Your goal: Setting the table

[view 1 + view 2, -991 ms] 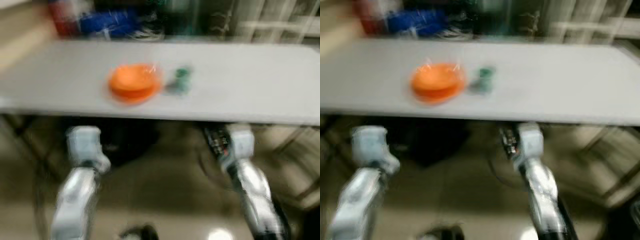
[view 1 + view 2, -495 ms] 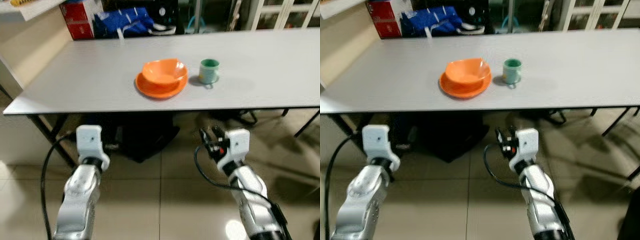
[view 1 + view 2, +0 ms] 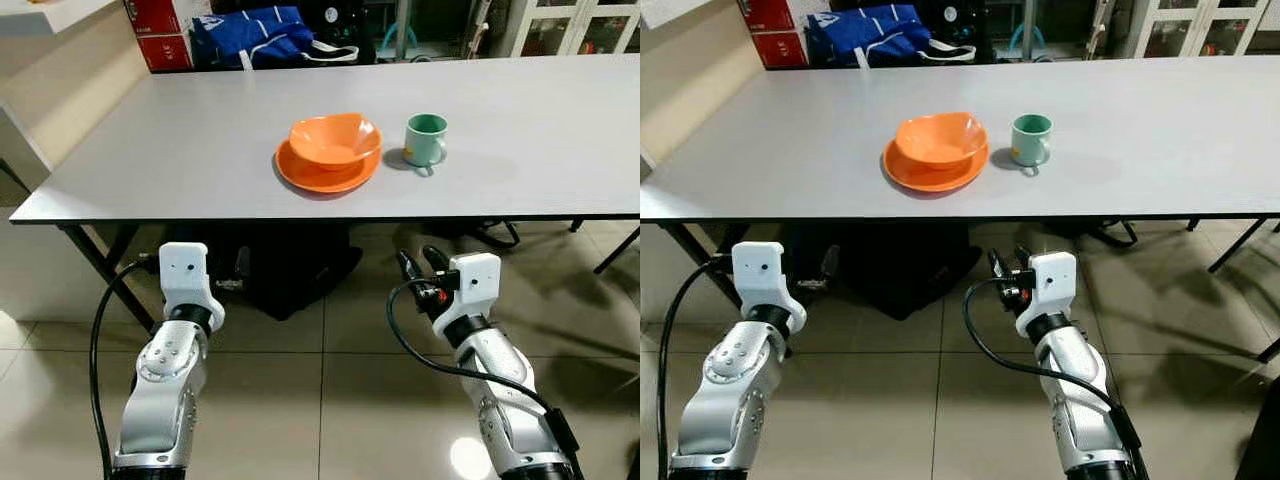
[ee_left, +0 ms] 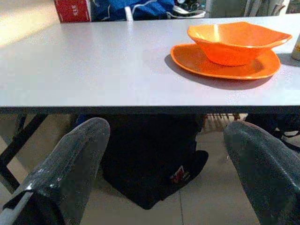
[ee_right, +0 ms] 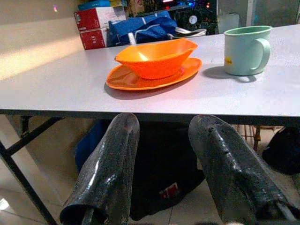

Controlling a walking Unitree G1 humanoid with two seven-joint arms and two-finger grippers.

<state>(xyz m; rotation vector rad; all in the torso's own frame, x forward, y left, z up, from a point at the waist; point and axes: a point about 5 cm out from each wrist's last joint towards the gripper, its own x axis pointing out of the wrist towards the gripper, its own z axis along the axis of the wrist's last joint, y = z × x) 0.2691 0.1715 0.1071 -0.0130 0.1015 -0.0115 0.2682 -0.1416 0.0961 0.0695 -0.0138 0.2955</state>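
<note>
An orange bowl (image 3: 335, 138) sits in an orange plate (image 3: 300, 175) near the front of the grey table (image 3: 150, 150). A pale green mug (image 3: 425, 138) stands just right of them, apart from the plate. Both arms are held low in front of the table, below its edge. My left gripper (image 4: 166, 129) is open, fingers wide apart and empty, facing the table edge with the plate (image 4: 220, 65) up to its right. My right gripper (image 3: 418, 262) is open with a narrower gap, nothing in it, facing the bowl (image 5: 154, 56) and mug (image 5: 246, 49).
A black bag (image 3: 290, 265) lies on the tiled floor under the table. Black table legs (image 3: 100, 270) slant down at the left. Red boxes (image 3: 160, 30) and a blue bag (image 3: 255, 25) sit behind the table; a white cabinet (image 3: 580, 25) stands at the back right.
The blurred view has steadied and shifted slightly, so the camera moved. The bowl, plate and mug stay in place. Both arms hold much the same pose below the table.
</note>
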